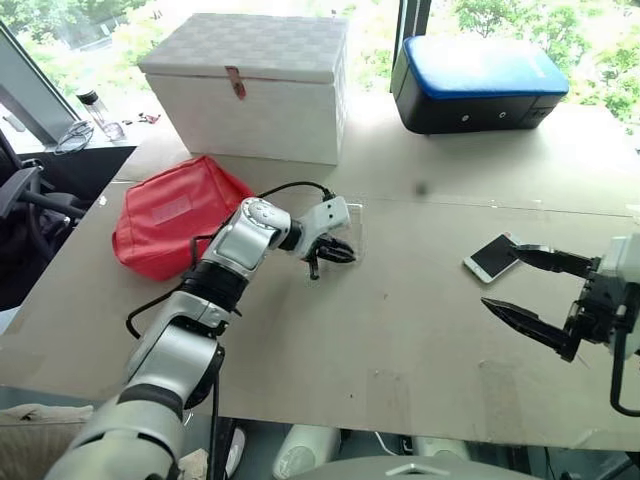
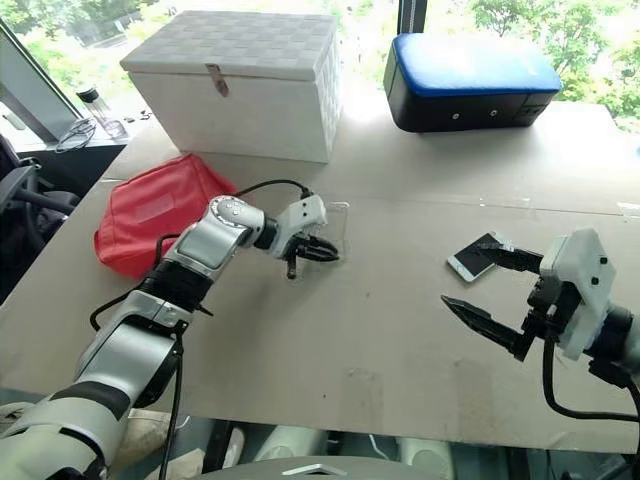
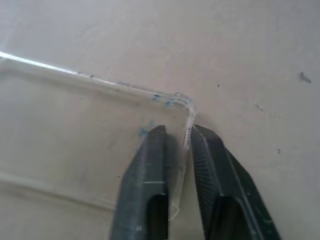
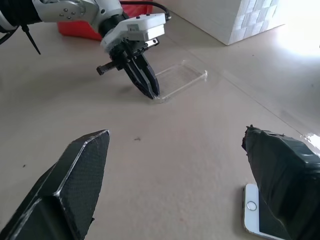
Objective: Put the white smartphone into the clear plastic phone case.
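**A:** Where is the white smartphone point(image 1: 491, 257)?

**B:** It lies flat on the bench point(image 1: 400, 340), screen up, on my right side. My right end effector point(image 1: 530, 290) hovers just beside it with its two black fingers spread wide and nothing between them. In the head views one fingertip overlaps the phone's near edge, but I cannot tell whether it touches. In my right wrist view the phone's bottom end with its round button sits just beside one of my fingers point(image 4: 280, 175).

**A:** And the clear plastic phone case point(image 4: 181, 78)?

**B:** It lies on the bench near the middle, well apart from the phone. My left end effector point(image 3: 176, 145) is pinched onto its rim at one rounded corner: one finger inside the shell, the other outside, the thin wall between them. The case rests flat, its open side up.

**A:** What surrounds them?

**B:** To my left of the case lies a red pouch point(image 1: 170, 215), near my left forearm. Behind it, towards the window, stands a white box point(image 1: 250, 85) with its lid shut and a small reddish clasp on the front. Further right along the far edge stands a black case with a blue top point(image 1: 478, 82). Off the bench's far left corner a clear bottle point(image 1: 100, 115) stands on a dark surface.
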Tool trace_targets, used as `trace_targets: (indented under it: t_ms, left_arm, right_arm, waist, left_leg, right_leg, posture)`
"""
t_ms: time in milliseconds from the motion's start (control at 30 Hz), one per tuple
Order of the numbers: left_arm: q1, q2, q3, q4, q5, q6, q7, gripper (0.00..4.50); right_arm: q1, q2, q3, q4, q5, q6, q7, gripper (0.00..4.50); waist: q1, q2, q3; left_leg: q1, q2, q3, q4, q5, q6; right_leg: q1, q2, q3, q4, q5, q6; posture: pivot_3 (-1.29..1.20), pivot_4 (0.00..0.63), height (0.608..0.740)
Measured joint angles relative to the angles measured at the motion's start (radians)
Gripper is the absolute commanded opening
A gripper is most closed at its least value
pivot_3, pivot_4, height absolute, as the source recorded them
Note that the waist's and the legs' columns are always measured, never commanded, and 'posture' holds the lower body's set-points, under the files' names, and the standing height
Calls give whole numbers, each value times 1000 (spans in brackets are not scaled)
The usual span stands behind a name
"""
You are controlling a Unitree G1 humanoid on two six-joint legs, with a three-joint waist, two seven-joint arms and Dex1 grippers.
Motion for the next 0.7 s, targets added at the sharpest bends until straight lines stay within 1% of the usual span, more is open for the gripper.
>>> trace_targets:
  t_ms: [100,133,167,233,267,333,367,400,433,467,567,600,633,667,700]
  left_arm:
    - [1,-24,21,-81,-28,228,38,29]
    - [1,-59,39,-143,-39,384,88,29]
    - [1,-69,42,-159,-42,422,103,29]
    - [1,-153,79,-226,-69,616,192,29]
    - [-3,-216,106,-259,-85,716,246,29]
    - [-23,-294,150,-276,-111,829,319,29]
    - [-36,-319,169,-277,-117,863,350,29]
    - [-46,-325,171,-280,-121,874,370,29]
    - [-46,-318,159,-301,-129,869,384,575]
    - [-44,-313,152,-307,-135,864,388,854]
    - [-12,-282,134,-313,-158,838,388,2094]
    - [-2,-280,150,-306,-191,840,374,2640]
    - [-1,-273,154,-305,-209,830,356,3086]
    - [-1,-244,145,-306,-227,785,317,3086]
    - [-2,-196,125,-306,-231,711,267,3086]
  right_arm:
    - [26,0,-25,-8,-21,-17,28,4500]
    - [27,0,-27,-7,-35,-25,40,4500]
    - [27,0,-27,-7,-37,-27,43,4500]
    - [17,-2,-26,-1,-46,-34,48,4500]
    - [2,-5,-25,7,-51,-35,48,4500]
    - [-19,-8,-20,14,-55,-37,48,4500]
    - [-25,-8,-13,14,-57,-38,49,4500]
    - [-29,-8,-2,16,-60,-39,50,4500]
    - [-37,-8,17,24,-65,-42,54,4500]
    - [-39,-8,23,31,-68,-42,55,4500]
    - [-63,-8,36,36,-75,-43,54,4500]
    - [-65,-7,37,36,-76,-43,52,4500]
    - [-65,-7,41,35,-76,-43,49,4500]
    - [-63,-5,42,32,-75,-43,46,4500]
    - [-55,0,42,27,-75,-43,44,4500]
  waist:
    - [-1,0,0]
    - [-1,0,0]
    - [-1,0,0]
    - [-1,-1,1]
    - [-2,-2,1]
    - [-5,-3,2]
    - [-7,-3,2]
    - [-11,-3,2]
    - [-15,-3,2]
    - [-15,-2,2]
    - [-10,-2,2]
    - [-6,-2,2]
    - [-4,-3,2]
    - [-2,-3,2]
    - [-2,-3,2]
  left_leg:
    - [0,0,0,1,0,0]
    - [0,0,0,1,0,0]
    - [0,0,0,2,0,0]
    - [-1,0,-1,2,0,0]
    - [-1,0,0,2,0,0]
    - [-1,0,-1,2,0,0]
    - [-1,0,0,2,0,0]
    - [0,0,0,2,0,0]
    - [1,1,1,0,0,-1]
    - [1,1,1,0,0,-1]
    - [1,1,1,0,0,-1]
    - [0,1,1,1,0,-1]
    - [0,1,0,1,0,-1]
    - [-1,0,0,1,0,-1]
    - [0,0,1,1,0,-2]
  right_leg:
    - [0,0,-1,1,-1,1]
    - [1,0,-1,0,-2,4]
    - [1,0,-1,0,-2,4]
    - [0,0,-1,0,-2,4]
    - [0,0,-1,0,-2,5]
    - [0,0,-1,0,-2,4]
    - [0,1,-1,1,-2,4]
    - [0,1,-1,1,-2,4]
    - [0,1,0,2,0,2]
    - [0,1,0,2,0,1]
    - [0,1,0,2,0,1]
    - [0,1,0,2,0,1]
    - [0,1,0,1,0,1]
    - [0,1,-1,1,0,1]
    - [0,1,0,1,0,1]
  posture:
    - [0,150,740]
    - [0,150,740]
    - [0,150,740]
    - [0,150,740]
    - [0,150,740]
    - [0,150,740]
    - [0,150,740]
    - [0,150,740]
    - [0,150,740]
    - [0,150,740]
    - [0,150,740]
    - [0,150,740]
    - [0,150,740]
    - [0,150,740]
    - [0,150,740]
